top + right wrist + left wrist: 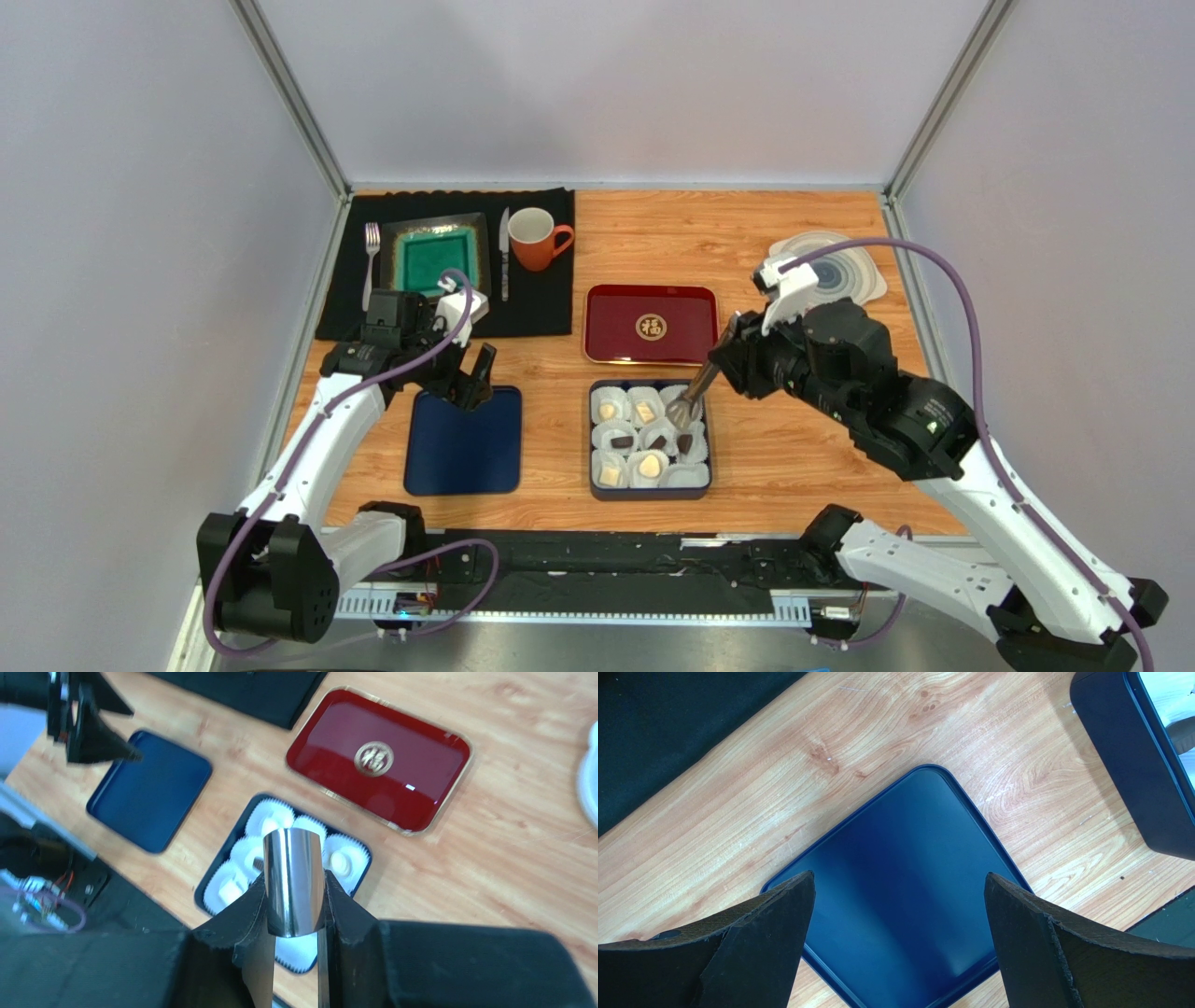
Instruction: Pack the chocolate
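Right gripper (295, 885) clamped on steel tongs (293, 854), tips over navy box (650, 493) of chocolate (652, 464). Left gripper (899, 876) spread wide above blue lid (906, 952).

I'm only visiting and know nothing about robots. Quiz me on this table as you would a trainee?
1. True or false: the right tool grips metal tongs over the box holding the chocolate.
2. The open left tool hovers above: A) the red tray, B) the blue tray, C) the fork.
3. What colour is the mug?
Key: 1 true; 2 B; 3 orange.
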Controlling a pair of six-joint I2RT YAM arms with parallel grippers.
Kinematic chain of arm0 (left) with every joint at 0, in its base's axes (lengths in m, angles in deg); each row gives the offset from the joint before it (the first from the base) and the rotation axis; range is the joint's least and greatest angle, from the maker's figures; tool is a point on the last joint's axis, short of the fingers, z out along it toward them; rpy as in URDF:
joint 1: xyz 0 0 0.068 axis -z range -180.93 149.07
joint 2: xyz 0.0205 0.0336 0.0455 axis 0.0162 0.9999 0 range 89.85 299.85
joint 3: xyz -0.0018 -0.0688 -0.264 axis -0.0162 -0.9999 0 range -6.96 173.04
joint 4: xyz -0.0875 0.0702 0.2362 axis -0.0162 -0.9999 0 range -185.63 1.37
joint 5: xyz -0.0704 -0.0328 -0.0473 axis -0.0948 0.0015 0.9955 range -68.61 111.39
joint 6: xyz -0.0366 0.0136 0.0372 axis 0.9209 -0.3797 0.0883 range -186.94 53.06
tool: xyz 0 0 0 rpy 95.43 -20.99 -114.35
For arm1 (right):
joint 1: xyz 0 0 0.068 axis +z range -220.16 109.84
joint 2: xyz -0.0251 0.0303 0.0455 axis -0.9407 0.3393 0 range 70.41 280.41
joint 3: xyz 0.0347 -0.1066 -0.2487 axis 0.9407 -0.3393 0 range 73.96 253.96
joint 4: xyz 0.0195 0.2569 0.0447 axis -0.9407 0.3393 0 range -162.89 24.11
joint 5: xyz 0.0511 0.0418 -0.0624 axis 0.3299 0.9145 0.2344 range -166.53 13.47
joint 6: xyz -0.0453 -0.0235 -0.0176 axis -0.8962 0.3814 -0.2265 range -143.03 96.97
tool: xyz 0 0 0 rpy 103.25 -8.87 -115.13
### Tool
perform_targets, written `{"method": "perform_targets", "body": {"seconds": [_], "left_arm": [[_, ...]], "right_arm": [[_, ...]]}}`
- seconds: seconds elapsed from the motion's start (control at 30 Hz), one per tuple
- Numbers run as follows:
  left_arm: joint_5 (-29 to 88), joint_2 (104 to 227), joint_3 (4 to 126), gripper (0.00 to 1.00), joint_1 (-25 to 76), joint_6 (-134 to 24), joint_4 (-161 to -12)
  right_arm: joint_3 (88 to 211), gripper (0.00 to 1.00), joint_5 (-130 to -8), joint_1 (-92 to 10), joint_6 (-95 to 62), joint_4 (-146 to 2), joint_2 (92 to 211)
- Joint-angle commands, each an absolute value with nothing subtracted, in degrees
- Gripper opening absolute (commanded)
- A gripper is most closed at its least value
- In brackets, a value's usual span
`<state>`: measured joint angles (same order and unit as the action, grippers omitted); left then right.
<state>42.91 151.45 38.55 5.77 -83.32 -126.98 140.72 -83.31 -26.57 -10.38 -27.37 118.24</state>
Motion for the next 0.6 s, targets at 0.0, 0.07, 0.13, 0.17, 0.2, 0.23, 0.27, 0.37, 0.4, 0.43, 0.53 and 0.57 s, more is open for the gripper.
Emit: {"method": "perform_targets", "body": {"seconds": [0.0,0.07,0.13,0.17,0.2,0.23,0.27,0.37,0.4,0.43,0.53,0.57], "left_arm": [[43.62,151.63,40.67,0.99,5.49,-83.37,-126.42],[43.71,151.55,40.94,0.99,5.49,-83.28,-126.69],[43.63,151.46,40.85,0.99,5.49,-83.37,-126.60],[43.63,151.37,40.85,0.99,5.49,-83.37,-126.60],[43.63,151.37,40.85,0.99,5.40,-83.37,-126.60],[43.63,151.37,40.85,0.99,5.49,-83.37,-126.60],[43.63,151.46,40.85,0.99,5.49,-83.37,-126.60],[43.71,151.46,40.94,0.99,5.49,-83.37,-126.69],[43.80,151.54,40.94,0.99,5.49,-83.37,-126.69],[43.71,151.55,40.94,0.99,5.49,-83.37,-126.60],[43.71,151.55,40.94,0.99,5.49,-83.37,-126.60],[43.80,151.55,41.02,0.99,5.49,-83.37,-126.60]], "right_arm": [[139.97,0.01,-83.21,-23.06,-7.13,-22.54,115.85],[139.79,0.01,-83.21,-21.74,-6.42,-21.30,115.32],[139.53,0.01,-83.21,-20.86,-5.63,-20.69,114.62],[139.44,0.01,-83.03,-20.60,-5.37,-20.25,114.53],[139.26,0.01,-82.77,-20.42,-5.28,-19.98,114.27],[139.18,0.01,-82.85,-19.98,-4.93,-19.72,114.26],[139.00,0.01,-82.77,-19.80,-4.75,-19.54,114.18],[138.04,0.02,-82.85,-18.84,-4.22,-19.54,114.00],[137.77,0.02,-82.85,-18.66,-4.05,-19.72,113.91],[137.16,0.02,-82.85,-18.40,-3.87,-20.24,114.00],[136.02,0.03,-82.94,-17.52,-3.52,-21.38,114.26],[135.84,0.04,-83.20,-17.34,-3.43,-21.56,114.26]]}}
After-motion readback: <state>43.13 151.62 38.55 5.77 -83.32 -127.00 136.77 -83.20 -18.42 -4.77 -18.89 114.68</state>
